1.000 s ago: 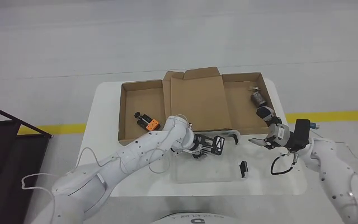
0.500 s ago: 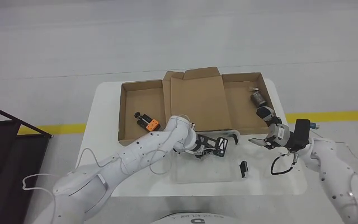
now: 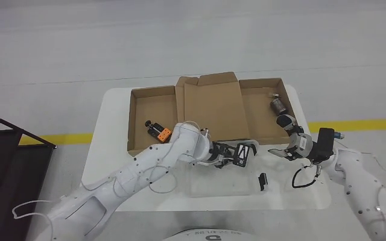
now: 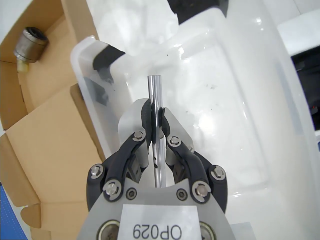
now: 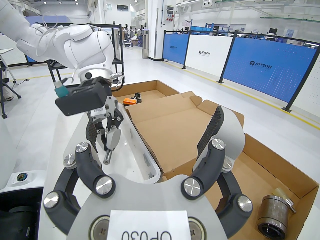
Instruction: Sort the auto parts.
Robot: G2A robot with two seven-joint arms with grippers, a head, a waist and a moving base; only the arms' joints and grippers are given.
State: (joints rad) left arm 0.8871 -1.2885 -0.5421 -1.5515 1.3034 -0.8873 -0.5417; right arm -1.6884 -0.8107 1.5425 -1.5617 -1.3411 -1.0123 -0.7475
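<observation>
Left wrist view has the left gripper (image 4: 156, 116) clamped on a polished steel pin (image 4: 155, 88), which hangs over the clear plastic tray (image 4: 82, 51) on the near side of the cardboard box (image 3: 214, 108). By that, the pick looks done and placing comes next: carry the pin to its compartment, perhaps the flap-covered middle one, then release. The right gripper (image 5: 153, 131) hangs spread and empty by the box's right compartment, where a metal bushing (image 5: 271, 211) lies.
</observation>
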